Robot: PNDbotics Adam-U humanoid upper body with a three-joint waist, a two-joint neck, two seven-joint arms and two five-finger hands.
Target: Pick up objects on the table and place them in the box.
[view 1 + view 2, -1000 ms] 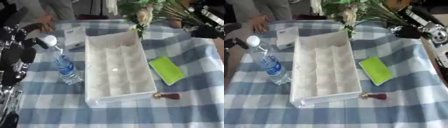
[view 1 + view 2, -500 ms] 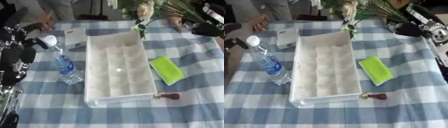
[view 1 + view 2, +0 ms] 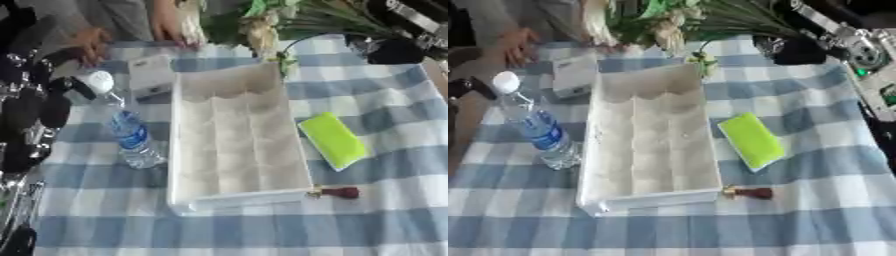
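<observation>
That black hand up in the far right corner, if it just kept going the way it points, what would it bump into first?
Probably the person's hands: the right hand, holding the flowers, points left along the table's far edge, toward them. Depth is unclear, so it might pass above them.

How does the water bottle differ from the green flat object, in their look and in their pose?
The water bottle stands upright on the left side of the white box; the green flat object lies flat on the right side of it. The water bottle is clear with a white cap and a blue label; the green flat object is opaque, plain yellow-green. The water bottle is tall and round; the green flat object is low and roughly rectangular. Both rest on the checked tablecloth, outside the box.
</observation>
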